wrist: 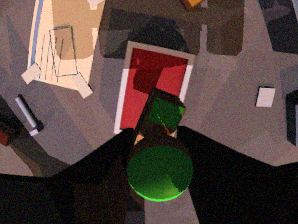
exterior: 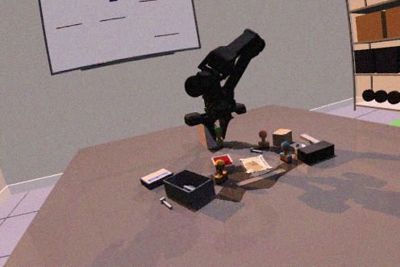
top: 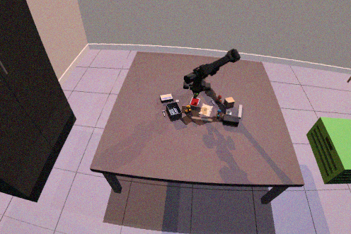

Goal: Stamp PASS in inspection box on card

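going left to right by the top view, with the pad (top: pixel 194 102) (exterior: pixel 222 159) (wrist: pixel 172 76) as landmark: the bin (top: pixel 175 117) (exterior: pixel 177 194) (wrist: pixel 291 120) stands left of it, and the yellow stamp (top: pixel 187 109) (exterior: pixel 219 164) (wrist: pixel 191 2) sits near its front left, upright, its knob likely the first thing a low elbowing move would catch.

at the pad's far end is the gripper (top: pixel 196 95) (exterior: pixel 218 139) (wrist: pixel 154 135), jaws pinched on the green stamp (top: pixel 197 94) (exterior: pixel 218 130) (wrist: pixel 160 172) (i take green for pass; no lettering is readable). the wrist view has its foot overlapping the pad, seemingly raised clear of it. whether it is inked, i cannot tell.

just right of the pad lies the card (top: pixel 206 109) (exterior: pixel 256 163) (wrist: pixel 85 55), its drawn box showing no clear print. so picking up is done, inking is uncertain, and the print and the return remain.

farther right stand the red stamp (top: pixel 219 97) (exterior: pixel 263 134) (wrist: pixel 4 137) and the blue stamp (top: pixel 219 112) (exterior: pixel 285 146). a short raised hop from pad to card looks roomy enough; swinging past the card would crowd those two.
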